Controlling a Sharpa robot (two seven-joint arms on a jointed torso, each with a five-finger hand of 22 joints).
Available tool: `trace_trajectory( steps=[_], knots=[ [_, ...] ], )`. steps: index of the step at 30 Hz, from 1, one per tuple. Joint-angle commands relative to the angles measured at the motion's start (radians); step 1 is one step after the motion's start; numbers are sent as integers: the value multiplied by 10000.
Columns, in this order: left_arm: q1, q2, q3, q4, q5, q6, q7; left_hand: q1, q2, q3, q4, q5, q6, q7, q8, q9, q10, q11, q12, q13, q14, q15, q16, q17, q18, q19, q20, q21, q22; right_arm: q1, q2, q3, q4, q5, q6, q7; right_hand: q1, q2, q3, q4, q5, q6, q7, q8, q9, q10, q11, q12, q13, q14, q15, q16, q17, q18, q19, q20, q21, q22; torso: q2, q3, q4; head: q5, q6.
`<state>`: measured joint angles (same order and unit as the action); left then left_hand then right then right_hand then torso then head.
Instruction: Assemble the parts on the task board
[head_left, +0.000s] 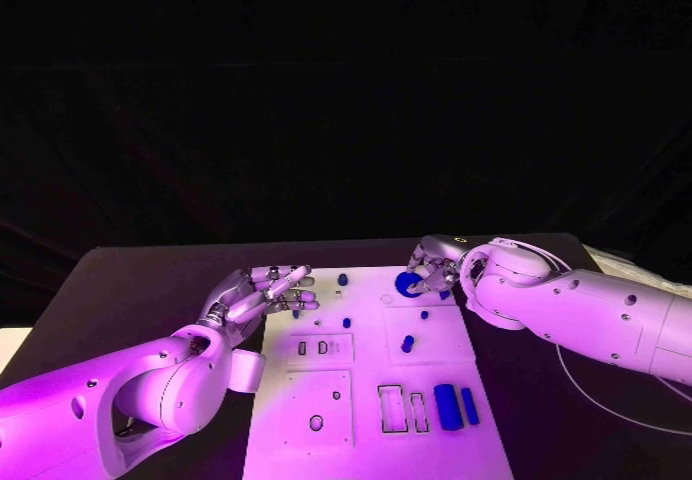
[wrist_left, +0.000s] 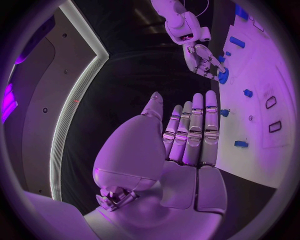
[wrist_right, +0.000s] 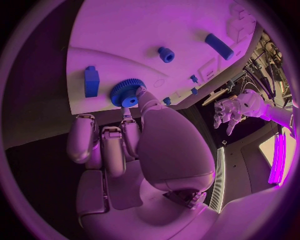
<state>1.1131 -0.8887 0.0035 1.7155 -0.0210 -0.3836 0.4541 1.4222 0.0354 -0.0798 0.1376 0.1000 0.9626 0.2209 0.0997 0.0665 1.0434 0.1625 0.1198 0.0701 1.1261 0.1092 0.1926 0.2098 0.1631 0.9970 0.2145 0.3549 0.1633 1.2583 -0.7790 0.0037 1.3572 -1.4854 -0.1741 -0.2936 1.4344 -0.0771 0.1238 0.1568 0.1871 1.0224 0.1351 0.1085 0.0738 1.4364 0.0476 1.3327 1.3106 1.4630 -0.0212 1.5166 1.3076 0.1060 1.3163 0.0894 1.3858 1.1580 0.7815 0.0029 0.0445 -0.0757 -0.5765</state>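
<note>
The white rectangular task board lies in the middle of the black tabletop, and the action is at its far right corner. There the right hand is on a round blue toothed gear; the right wrist view shows the thumb tip touching the gear's hub and fingers close against its rim, so I take it the hand is pinching the gear, which sits on or just above the board near its edge. Whether it is already seated I cannot tell.

The left hand hovers over the board's far left edge, fingers straight and apart, holding nothing.

Other blue parts lie spread on the board: a small blue block just beside the gear, a short blue bushing further in, a long blue bar, and near the robot a thick blue cylinder next to a slimmer blue pin, both beside rectangular slots.

To do this step well, I would judge that the gear should be kept flat to the board, its bore centred over its post or recess before pressing, and lowered straight. A light twist may help it settle. The block is close by, so the fingers need care not to nudge it.
</note>
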Motion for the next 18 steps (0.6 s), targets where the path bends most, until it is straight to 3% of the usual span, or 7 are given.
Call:
trace_trajectory(
  steps=[1,8,18],
  knots=[
    [10,20,8,29,7,205,38,71,55,9,-65,9,11,36,-54,-9,-14,48,-39,-10,-50,42,-66,11,171,-33,23,-63,-9,-79,11,-38,-24,-630,460,-219,234,144,213,-126,-70,192,-35,97,39,115,-33,167,337,860,-40,69,1484,-216,89,-28,55,87,-5,-4,4,-5,4],
    [9,20,7,30,7,201,31,73,59,10,-69,9,10,37,-56,-9,-14,49,-41,-10,-51,42,-70,14,171,-33,24,-65,-10,-154,17,-39,221,-1400,-149,-206,374,371,671,-365,-522,621,-176,229,85,310,-148,500,711,879,-132,123,1607,-254,204,-108,157,288,-4,-4,1,6,-20],
    [8,35,7,45,7,217,31,77,71,14,-76,10,10,39,-59,-9,-15,50,-46,-10,-51,42,-76,18,172,-33,24,-67,-11,-149,-113,-19,1116,-920,-1493,-110,123,411,954,-402,-384,805,-241,231,96,367,-206,567,819,893,-185,160,1693,-295,323,-169,255,488,-5,-15,21,5,12]
  ],
)
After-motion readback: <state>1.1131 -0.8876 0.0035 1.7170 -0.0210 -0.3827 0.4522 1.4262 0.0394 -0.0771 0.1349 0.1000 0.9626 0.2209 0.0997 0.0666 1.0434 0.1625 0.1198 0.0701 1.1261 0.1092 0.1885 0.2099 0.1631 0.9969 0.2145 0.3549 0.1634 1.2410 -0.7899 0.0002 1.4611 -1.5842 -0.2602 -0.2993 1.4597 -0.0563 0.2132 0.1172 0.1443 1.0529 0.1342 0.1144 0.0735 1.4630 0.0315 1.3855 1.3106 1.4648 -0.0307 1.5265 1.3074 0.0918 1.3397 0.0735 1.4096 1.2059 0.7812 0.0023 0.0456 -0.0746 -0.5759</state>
